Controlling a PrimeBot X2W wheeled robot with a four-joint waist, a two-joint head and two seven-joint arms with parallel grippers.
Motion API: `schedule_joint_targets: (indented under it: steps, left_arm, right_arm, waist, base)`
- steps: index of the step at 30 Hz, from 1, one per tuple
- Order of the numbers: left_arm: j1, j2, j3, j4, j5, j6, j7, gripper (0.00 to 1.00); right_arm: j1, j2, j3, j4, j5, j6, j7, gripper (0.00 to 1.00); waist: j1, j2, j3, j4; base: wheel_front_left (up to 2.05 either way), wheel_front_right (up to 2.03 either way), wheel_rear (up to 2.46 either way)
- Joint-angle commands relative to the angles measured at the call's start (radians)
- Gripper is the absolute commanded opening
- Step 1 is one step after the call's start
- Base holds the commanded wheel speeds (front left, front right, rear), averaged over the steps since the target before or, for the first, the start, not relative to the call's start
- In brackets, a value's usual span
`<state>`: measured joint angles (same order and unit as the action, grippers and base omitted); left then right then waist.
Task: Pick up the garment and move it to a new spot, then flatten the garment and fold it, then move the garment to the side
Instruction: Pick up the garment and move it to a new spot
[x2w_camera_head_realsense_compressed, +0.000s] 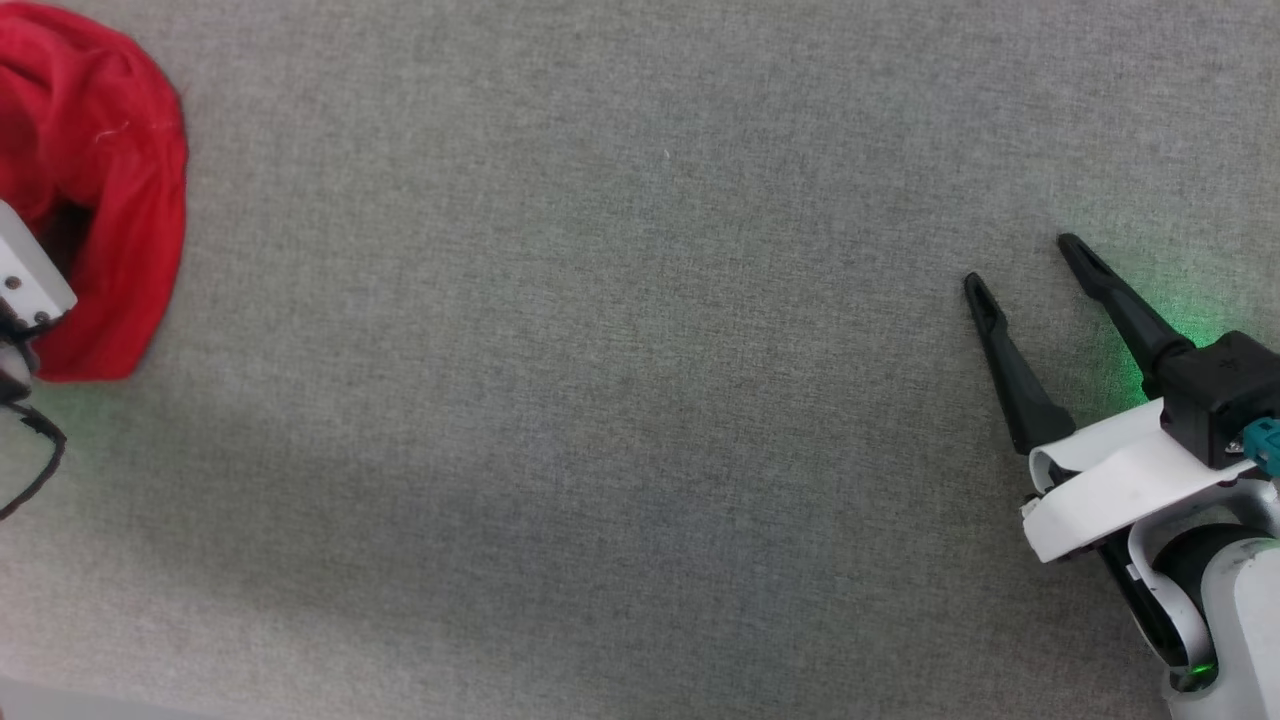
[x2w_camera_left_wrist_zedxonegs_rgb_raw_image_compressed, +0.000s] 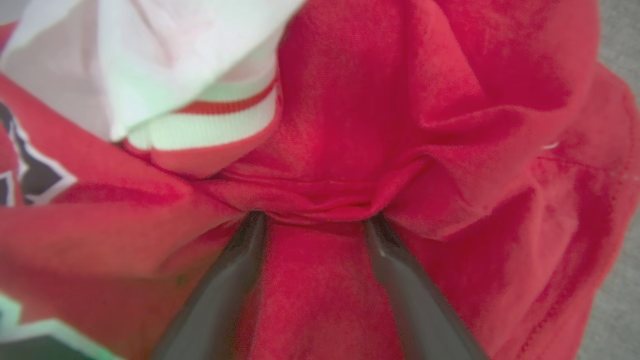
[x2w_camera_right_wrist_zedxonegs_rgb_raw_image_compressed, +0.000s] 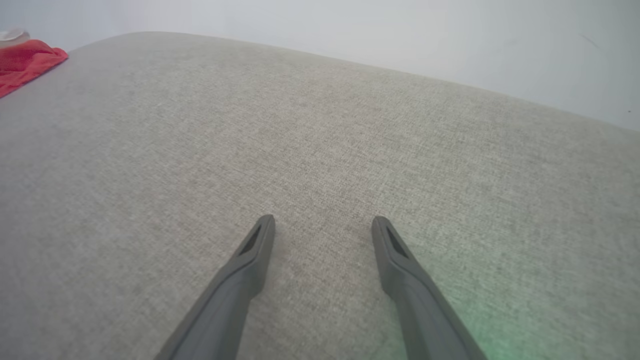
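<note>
Red garment (x2w_camera_left_wrist_zedxonegs_rgb_raw_image_compressed: 350, 125) crumpled, left fingers (x2w_camera_left_wrist_zedxonegs_rgb_raw_image_compressed: 220, 290) spread, tips under its fold, right fingers (x2w_camera_right_wrist_zedxonegs_rgb_raw_image_compressed: 240, 280) spread, empty, over grey fabric surface (x2w_camera_head_realsense_compressed: 600, 400)

The right tool (x2w_camera_head_realsense_compressed: 1022, 264) has 2 long, black, tapering fingers (x2w_camera_head_realsense_compressed: 1010, 370), a curved white shell (x2w_camera_head_realsense_compressed: 1120, 490) and a black block (x2w_camera_head_realsense_compressed: 1215, 400) with a teal connector (x2w_camera_head_realsense_compressed: 1262, 440) at 3 o'clock. The left arm's white housing (x2w_camera_head_realsense_compressed: 25, 275) has 2 dark screws (x2w_camera_head_realsense_compressed: 12, 283), with a black cable (x2w_camera_head_realsense_compressed: 40, 460) at 6 o'clock.

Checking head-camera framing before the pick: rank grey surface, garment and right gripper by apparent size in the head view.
1. grey surface, by far.
2 and 3, unranked: garment and right gripper look about alike; the frame edge cuts the garment and the gripper sits nearer the camera.
</note>
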<state>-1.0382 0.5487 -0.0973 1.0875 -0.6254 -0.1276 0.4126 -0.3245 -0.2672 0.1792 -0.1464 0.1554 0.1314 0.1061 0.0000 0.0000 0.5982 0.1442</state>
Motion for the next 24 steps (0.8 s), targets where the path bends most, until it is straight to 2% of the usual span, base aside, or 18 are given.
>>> schedule_joint_targets:
  steps: [1, 2, 3, 8, 9, 12, 20, 24]
  left_arm:
    - [0.047, -0.077, -0.032, 0.049, -0.011, -0.003, 0.012, 0.86]
    - [0.044, -0.078, -0.034, 0.056, -0.021, -0.003, 0.005, 0.04]
    - [0.040, -0.073, -0.033, 0.063, -0.024, -0.003, -0.010, 0.00]
    - [0.010, -0.036, -0.029, 0.065, -0.043, -0.003, -0.086, 0.00]
    - [-0.005, -0.016, -0.040, 0.040, -0.050, -0.003, -0.129, 0.00]
    - [-0.013, 0.013, -0.059, 0.012, -0.059, -0.003, -0.165, 0.00]
    - [-0.005, 0.142, -0.170, -0.119, -0.103, -0.003, -0.292, 0.00]
    - [-0.012, 0.181, -0.200, -0.157, -0.113, -0.003, -0.324, 0.00]
  right_arm:
    - [-0.011, -0.001, -0.006, -0.002, -0.005, -0.001, 0.006, 1.00]
    - [-0.010, -0.002, -0.007, -0.003, -0.005, -0.001, 0.008, 1.00]
    - [-0.010, -0.004, -0.009, -0.004, -0.005, -0.001, 0.010, 1.00]
    - [-0.007, -0.004, -0.018, -0.002, -0.002, -0.001, 0.008, 1.00]
    - [-0.002, 0.000, -0.019, 0.006, 0.000, -0.001, 0.001, 1.00]
    - [0.003, 0.005, -0.016, 0.018, 0.005, -0.001, -0.008, 1.00]
    - [0.047, 0.045, -0.016, 0.093, 0.031, -0.001, -0.063, 1.00]
    - [0.062, 0.056, -0.019, 0.118, 0.039, -0.001, -0.084, 1.00]
  waist:
    - [0.0000, 0.0000, 0.003, -0.002]
    - [0.0000, 0.0000, 0.003, 0.000]
    - [0.0000, 0.0000, 0.001, 0.002]
    - [0.0000, 0.0000, -0.019, 0.013]
    - [0.0000, 0.0000, -0.037, 0.017]
    - [0.0000, 0.0000, -0.060, 0.021]
    - [0.0000, 0.0000, -0.201, 0.042]
    - [0.0000, 0.0000, -0.250, 0.049]
  base:
    - [0.00, 0.00, 0.00]
    - [0.00, 0.00, 0.00]
    - [0.00, 0.00, 0.00]
    - [0.00, 0.00, 0.00]
    - [0.00, 0.00, 0.00]
    - [0.00, 0.00, 0.00]
    - [0.00, 0.00, 0.00]
    - [0.00, 0.00, 0.00]
